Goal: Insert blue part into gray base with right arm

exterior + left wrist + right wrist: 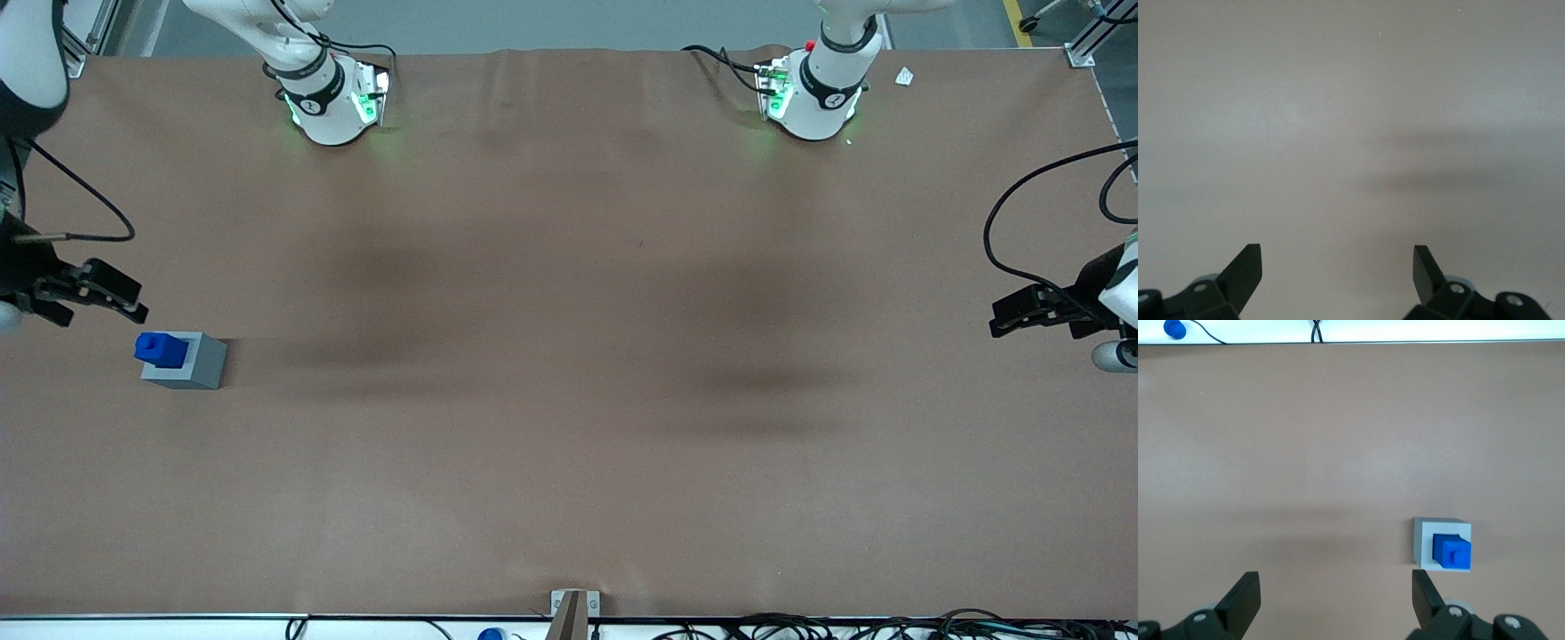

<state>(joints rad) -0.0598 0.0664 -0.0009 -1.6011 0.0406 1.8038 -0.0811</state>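
Now the right arm's gripper (111,298) is hanging above the table (569,400) at the working arm's end, with its two black fingers (1241,600) spread wide and nothing between them. It is sitting farther from the front camera than the gray base (187,361), high above it and not touching, and the wrist view is showing one fingertip right at the block's lower edge. The blue part (161,348) is sitting in the recess on top of the gray base (1440,543), with its narrower stud (1457,555) pointing up and its body standing proud of the gray rim; how deep it is seated is hard to judge, though it appears to be pushed toward one edge of the recess rather than centred. The right arm (31,80) is reaching in from the table's edge, with a thin black cable (84,200) looping beside it.
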